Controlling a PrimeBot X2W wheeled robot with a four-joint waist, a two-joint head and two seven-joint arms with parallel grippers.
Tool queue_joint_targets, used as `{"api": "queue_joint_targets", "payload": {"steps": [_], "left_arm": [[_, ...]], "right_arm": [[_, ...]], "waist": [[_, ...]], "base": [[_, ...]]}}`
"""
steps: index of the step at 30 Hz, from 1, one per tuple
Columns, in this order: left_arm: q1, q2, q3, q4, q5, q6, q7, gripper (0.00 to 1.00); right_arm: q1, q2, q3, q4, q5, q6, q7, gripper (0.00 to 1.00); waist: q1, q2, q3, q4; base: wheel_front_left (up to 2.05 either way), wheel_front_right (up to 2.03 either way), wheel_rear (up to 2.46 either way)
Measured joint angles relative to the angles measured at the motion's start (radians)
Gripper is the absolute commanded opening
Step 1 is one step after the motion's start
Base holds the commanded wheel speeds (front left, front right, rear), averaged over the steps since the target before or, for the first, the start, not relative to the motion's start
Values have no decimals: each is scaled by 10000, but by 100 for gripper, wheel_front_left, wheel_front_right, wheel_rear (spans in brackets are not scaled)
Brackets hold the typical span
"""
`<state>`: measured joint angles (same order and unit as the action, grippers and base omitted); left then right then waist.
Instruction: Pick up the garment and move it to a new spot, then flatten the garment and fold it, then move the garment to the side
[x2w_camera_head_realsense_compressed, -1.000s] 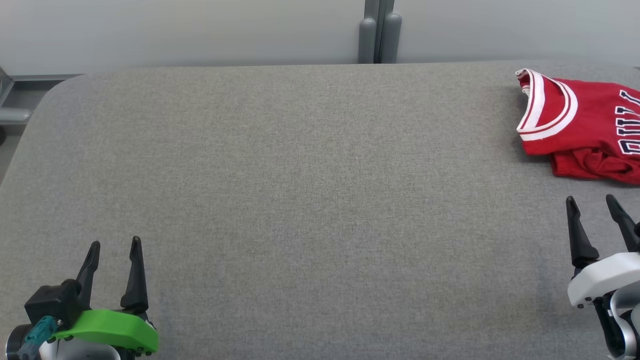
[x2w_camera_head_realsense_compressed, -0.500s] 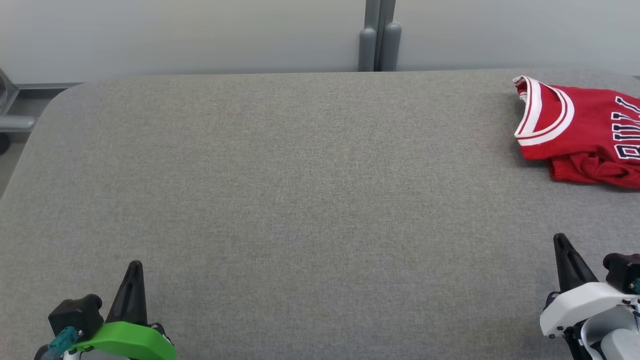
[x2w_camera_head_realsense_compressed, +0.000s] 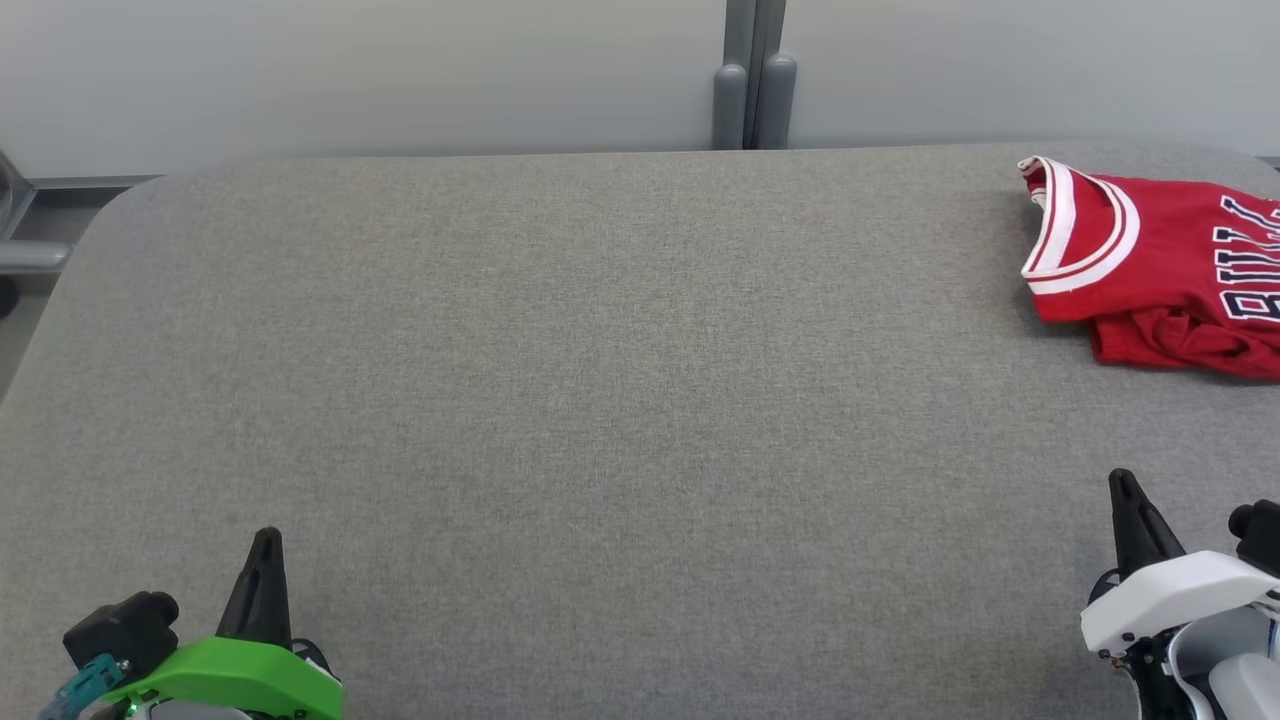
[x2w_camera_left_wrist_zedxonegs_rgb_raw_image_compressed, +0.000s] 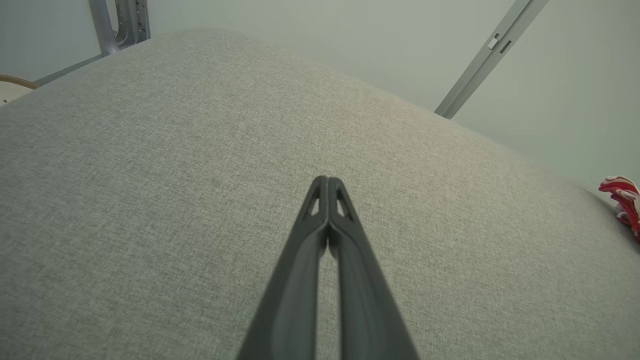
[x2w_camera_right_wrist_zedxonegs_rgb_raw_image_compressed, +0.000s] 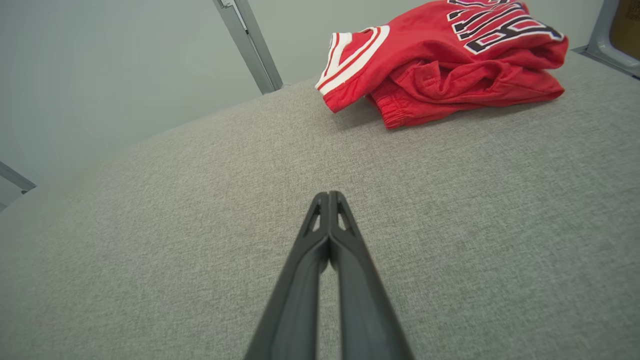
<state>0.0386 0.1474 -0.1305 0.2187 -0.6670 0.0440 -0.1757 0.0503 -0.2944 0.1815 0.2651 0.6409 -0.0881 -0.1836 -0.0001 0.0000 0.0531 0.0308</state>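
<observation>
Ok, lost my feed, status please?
Shut and empty: left gripper, right gripper. Red jersey folded, far right of table, let go. Nothing in the way.

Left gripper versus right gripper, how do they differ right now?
The left gripper has a green cover at its base, the right gripper a white one. The right gripper is nearer the red jersey than the left gripper. Both are shut and empty, over the gray table.

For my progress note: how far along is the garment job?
Done: the red basketball jersey lies folded and moved aside, far right on the grey fabric table. In hand: nothing; left gripper and right gripper are shut, empty. Remaining: likely nothing.
</observation>
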Motion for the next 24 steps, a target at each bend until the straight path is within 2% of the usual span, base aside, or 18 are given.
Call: {"api": "queue_joint_targets", "payload": {"steps": [24], "left_arm": [[-198,-311,612,52,-2608,-403,811,0]], "right_arm": [[-230,759,-848,-56,2763,510,838,0]], "waist": [[0,0,-149,-87]], "base": [[0,0,0]]}}
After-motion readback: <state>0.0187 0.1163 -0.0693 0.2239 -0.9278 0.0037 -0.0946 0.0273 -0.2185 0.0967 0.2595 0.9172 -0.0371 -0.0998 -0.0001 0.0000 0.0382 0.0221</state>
